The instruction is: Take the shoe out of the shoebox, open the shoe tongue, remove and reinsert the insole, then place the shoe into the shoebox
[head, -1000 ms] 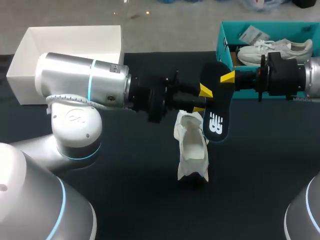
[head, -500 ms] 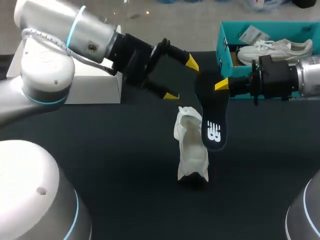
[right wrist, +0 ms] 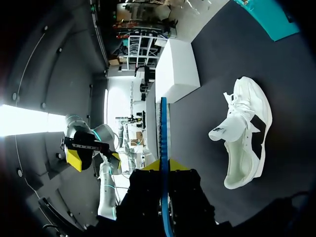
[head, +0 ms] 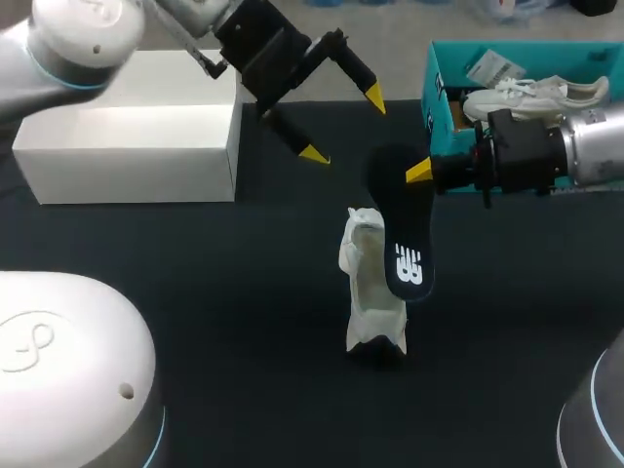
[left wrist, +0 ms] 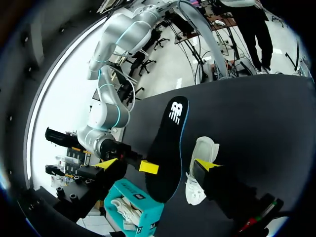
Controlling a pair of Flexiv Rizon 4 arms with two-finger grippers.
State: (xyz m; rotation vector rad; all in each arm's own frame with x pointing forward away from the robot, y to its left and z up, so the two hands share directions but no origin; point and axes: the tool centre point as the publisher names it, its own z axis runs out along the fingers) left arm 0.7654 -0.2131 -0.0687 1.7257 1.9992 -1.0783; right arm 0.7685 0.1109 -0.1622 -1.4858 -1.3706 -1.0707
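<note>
My right gripper [head: 421,172] is shut on the toe end of a black insole [head: 400,234], which hangs over the white shoe [head: 373,292] on the dark table. In the right wrist view the insole [right wrist: 163,138] stands edge-on between my right gripper's [right wrist: 163,167] fingers, with the shoe [right wrist: 247,128] upright beyond. My left gripper [head: 343,126] is open and holds nothing, up and left of the insole. The left wrist view shows the insole [left wrist: 170,138] and shoe [left wrist: 205,148] ahead of the open left gripper [left wrist: 177,166].
A teal shoebox [head: 439,97] at the back right holds a second white shoe [head: 531,96]. A white box [head: 127,146] stands at the back left, just behind my left arm. The right arm comes in along the shoebox's front.
My left gripper opened, let go of the insole and drew back up and to the left. My right gripper, with the insole, shifted slightly left over the shoe.
</note>
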